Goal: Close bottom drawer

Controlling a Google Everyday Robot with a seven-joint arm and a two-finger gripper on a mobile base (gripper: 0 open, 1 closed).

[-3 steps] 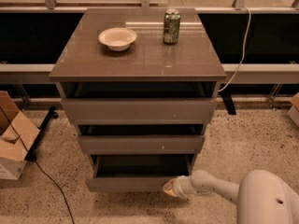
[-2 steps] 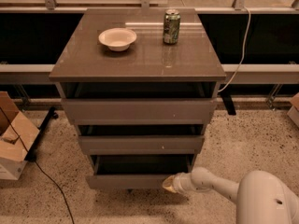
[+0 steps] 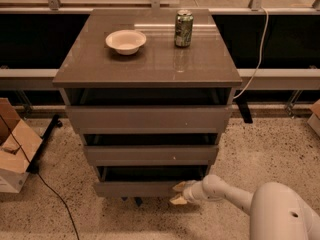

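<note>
The bottom drawer (image 3: 135, 188) has a plain grey-brown front, matching the glossy grey-brown cabinet top (image 3: 90, 69); the gripper (image 3: 178, 193), at that front's right end, has pale tan fingers, spread apart, on a white arm (image 3: 235, 196); the bowl (image 3: 125, 41) is cream; the can (image 3: 183, 29) is green; the floor (image 3: 272, 149) is beige, speckled dark; the wall cable (image 3: 258, 49) is white.

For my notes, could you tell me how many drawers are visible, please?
3: top drawer, middle drawer beneath, bottom drawer lowest; the gripper is at its front.
</note>
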